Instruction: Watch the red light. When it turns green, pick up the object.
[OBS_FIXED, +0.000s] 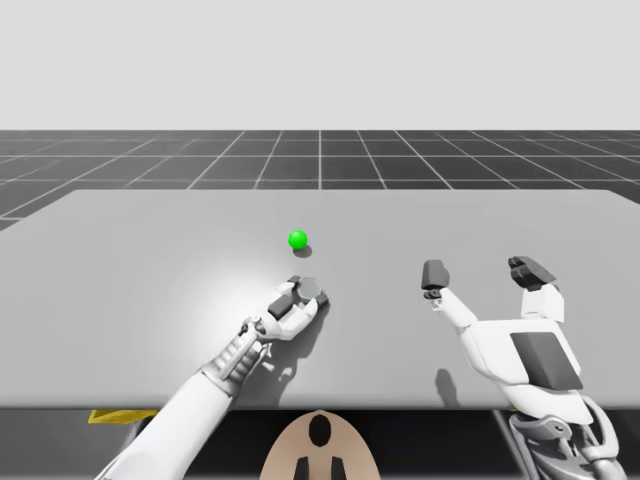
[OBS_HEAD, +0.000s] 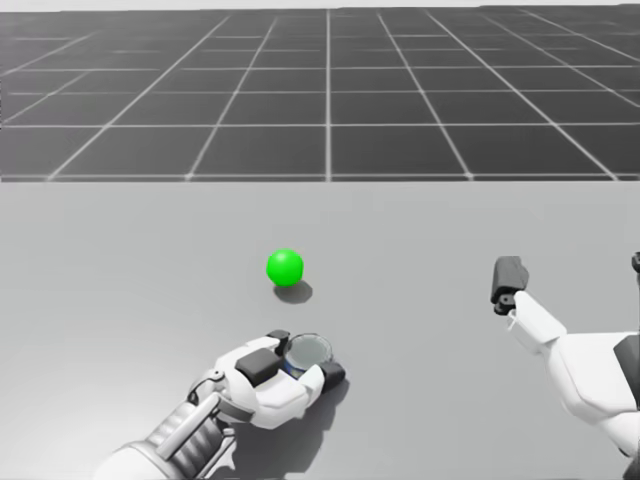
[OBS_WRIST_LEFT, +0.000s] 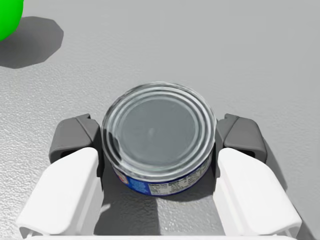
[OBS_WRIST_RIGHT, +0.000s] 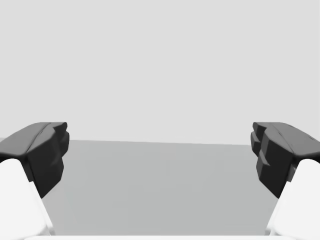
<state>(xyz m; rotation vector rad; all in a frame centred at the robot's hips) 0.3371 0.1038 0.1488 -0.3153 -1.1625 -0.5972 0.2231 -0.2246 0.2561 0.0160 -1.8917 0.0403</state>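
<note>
The light (OBS_FIXED: 297, 239) (OBS_HEAD: 285, 267) is a small ball glowing green on the grey table (OBS_FIXED: 130, 260). Just in front of it stands a low round tin can (OBS_FIXED: 309, 287) (OBS_HEAD: 307, 351) (OBS_WRIST_LEFT: 159, 132) with a silver lid and a blue label, upright on the table. My left gripper (OBS_FIXED: 303, 293) (OBS_HEAD: 305, 364) (OBS_WRIST_LEFT: 159, 145) reaches around it, and both dark fingertips press the can's sides in the left wrist view. My right gripper (OBS_FIXED: 482, 272) (OBS_WRIST_RIGHT: 160, 155) hovers wide open at the right with nothing between its fingers.
A yellow object (OBS_FIXED: 118, 415) peeks out below the table's front edge at the left. The table's far edge lies beyond the green light, with a dark gridded floor behind it.
</note>
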